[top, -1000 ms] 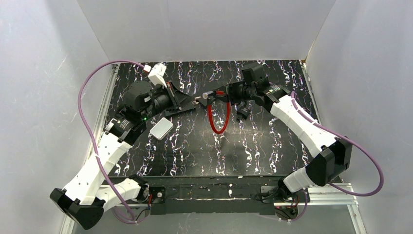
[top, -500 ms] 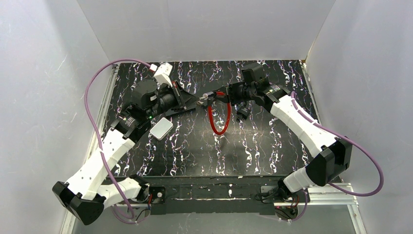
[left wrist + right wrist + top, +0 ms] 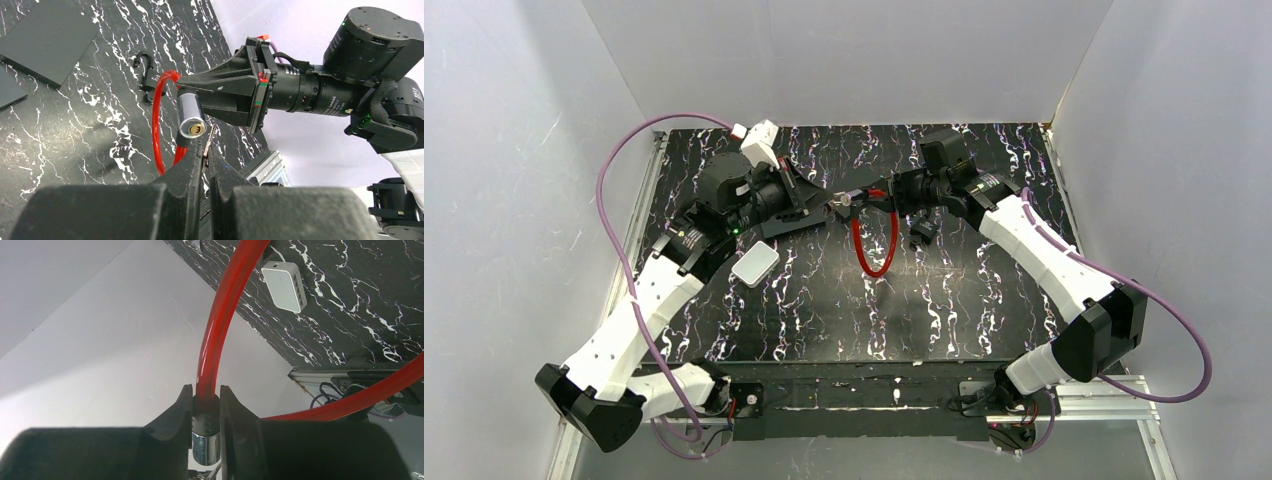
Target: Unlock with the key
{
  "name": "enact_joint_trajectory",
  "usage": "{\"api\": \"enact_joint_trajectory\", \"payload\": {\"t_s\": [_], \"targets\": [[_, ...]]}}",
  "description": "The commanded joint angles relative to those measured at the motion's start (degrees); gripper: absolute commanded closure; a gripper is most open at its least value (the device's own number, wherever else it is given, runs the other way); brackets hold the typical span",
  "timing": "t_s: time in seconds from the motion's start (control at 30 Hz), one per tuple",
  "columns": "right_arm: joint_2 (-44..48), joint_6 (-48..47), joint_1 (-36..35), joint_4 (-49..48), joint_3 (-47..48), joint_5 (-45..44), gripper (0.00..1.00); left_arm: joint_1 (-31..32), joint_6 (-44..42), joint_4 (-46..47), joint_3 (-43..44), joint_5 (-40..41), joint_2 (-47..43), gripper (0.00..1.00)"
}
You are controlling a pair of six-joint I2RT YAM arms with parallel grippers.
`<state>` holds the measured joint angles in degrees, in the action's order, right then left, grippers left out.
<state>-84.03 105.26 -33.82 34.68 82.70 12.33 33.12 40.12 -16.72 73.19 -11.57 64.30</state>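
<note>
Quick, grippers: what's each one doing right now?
Left gripper: shut on the key.
Right gripper: shut on the cable lock's silver cylinder.

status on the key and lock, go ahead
Left gripper shut on key, tip beside keyhole, not in. Right gripper clamped on lock barrel, red cable hanging. Nothing between key and lock.

The left arm (image 3: 639,320) and the right arm (image 3: 1044,250) are built of white shell links joined by black cylindrical joints. A purple cable (image 3: 602,215) loops beside the left arm, and a second purple cable (image 3: 1209,368) beside the right. A white camera block (image 3: 761,141) sits on the left wrist, and a green light (image 3: 736,231) glows nearby. The left hand (image 3: 205,152) and the right hand (image 3: 206,400) are matte black, and red and green marks (image 3: 260,85) edge the right hand's mount.
</note>
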Motion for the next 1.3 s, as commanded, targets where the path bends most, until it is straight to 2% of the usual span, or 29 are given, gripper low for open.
{"api": "enact_joint_trajectory", "payload": {"t_s": [0.0, 1.27], "targets": [[1.48, -0.01, -0.01, -0.82, 2.91, 1.1, 0.99, 0.19, -0.21, -2.22, 1.93, 0.47, -0.13, 1.0], [0.8, 0.66, -0.01, -2.59, 3.08, 2.04, 0.99, 0.27, 1.25, -1.05, -1.68, 2.02, 1.46, 1.0]]}}
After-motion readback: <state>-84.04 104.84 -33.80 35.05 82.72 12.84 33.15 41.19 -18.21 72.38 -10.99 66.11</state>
